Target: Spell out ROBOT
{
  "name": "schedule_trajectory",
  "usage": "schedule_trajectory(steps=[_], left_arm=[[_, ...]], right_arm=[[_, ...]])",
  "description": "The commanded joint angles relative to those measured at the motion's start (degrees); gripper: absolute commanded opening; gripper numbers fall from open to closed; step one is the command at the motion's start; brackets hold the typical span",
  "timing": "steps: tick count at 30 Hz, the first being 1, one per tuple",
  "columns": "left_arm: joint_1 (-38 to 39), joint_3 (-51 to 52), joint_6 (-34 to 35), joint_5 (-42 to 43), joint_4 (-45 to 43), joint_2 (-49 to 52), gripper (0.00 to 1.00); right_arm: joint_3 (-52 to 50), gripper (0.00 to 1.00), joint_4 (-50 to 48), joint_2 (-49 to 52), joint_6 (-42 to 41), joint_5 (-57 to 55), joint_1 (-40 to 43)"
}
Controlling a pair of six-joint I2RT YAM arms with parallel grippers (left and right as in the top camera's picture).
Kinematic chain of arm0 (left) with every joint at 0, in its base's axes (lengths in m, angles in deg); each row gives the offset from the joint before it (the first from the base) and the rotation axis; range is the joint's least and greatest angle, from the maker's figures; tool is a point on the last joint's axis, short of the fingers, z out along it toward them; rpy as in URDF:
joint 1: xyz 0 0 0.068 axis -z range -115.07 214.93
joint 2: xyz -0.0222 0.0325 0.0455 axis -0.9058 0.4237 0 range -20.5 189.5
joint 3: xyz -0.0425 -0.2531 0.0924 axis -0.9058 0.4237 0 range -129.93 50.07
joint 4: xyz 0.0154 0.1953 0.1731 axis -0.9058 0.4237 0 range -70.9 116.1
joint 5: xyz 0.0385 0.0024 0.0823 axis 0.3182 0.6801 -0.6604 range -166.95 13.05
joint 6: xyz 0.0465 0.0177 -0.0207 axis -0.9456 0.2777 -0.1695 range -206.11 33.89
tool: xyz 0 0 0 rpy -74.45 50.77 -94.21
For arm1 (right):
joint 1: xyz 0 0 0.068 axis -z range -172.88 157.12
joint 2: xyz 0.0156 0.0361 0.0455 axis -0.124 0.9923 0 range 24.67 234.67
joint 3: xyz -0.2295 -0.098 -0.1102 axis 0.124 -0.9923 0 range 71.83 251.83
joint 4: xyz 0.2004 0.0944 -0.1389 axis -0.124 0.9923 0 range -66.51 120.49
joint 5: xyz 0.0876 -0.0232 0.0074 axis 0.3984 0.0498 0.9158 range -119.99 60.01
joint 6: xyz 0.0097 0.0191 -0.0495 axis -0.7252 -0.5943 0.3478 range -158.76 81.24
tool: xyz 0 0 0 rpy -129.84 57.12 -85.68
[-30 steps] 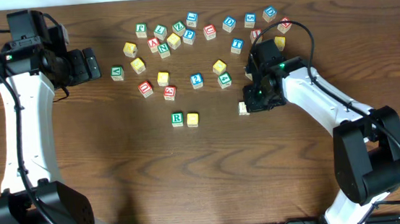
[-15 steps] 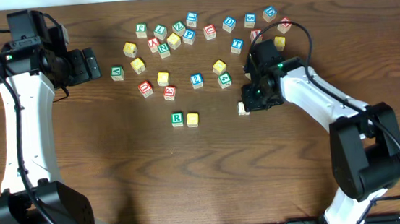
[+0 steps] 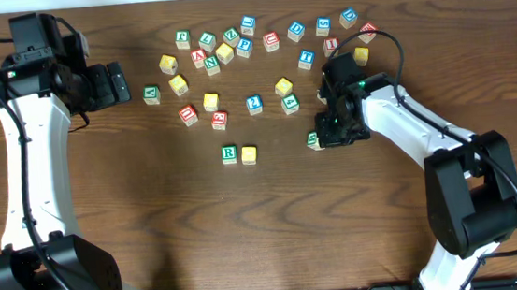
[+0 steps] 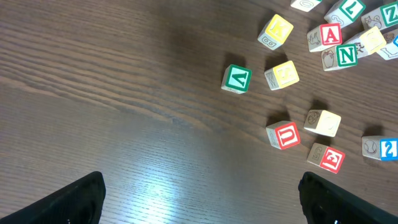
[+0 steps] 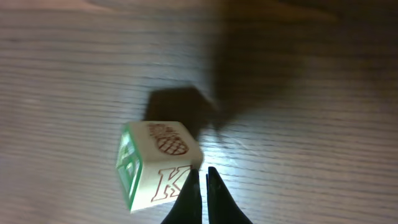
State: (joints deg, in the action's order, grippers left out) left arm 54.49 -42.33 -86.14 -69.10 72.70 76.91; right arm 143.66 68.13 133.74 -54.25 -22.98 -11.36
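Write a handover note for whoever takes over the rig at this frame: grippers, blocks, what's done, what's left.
Left gripper: open, empty, at the table's left side, clear of the blocks.
Right gripper: shut, holding nothing, with its tips at the corner of a tilted K block right of the row.
Row: R block with a yellow block just to its right, letter unreadable.
Loose blocks: scattered above the row.
Done: R placed, possibly the first O.
Left: B, O and T. K isn't needed.

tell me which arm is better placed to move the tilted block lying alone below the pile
Right: the right gripper is beside the tilted block; the left gripper is far off.
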Motion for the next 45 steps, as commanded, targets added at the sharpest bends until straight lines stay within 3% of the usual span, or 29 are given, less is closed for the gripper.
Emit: schedule_trajectory(steps=[1,19,38,45], left_arm=[[-0.15,-1.2,-0.17,0.52,0.11,-0.85,0.98],[-0.15,-1.22,-0.17,0.52,0.09,-0.85,0.98],[-0.15,-1.2,-0.17,0.52,0.11,-0.85,0.98],[-0.15,-1.2,-0.17,0.52,0.11,-0.85,0.98]], right_arm=[[-0.33,0.01,0.31,0.98,-0.79,-2.58,1.4],[0.15,0.01,0.17,0.98,-0.11,3.17,3.41],[0.15,0.01,-2.05,0.98,-4.35,5.62,-8.92],[0.98,0.01,-3.5,0.96,-4.42,8.2,-9.73]])
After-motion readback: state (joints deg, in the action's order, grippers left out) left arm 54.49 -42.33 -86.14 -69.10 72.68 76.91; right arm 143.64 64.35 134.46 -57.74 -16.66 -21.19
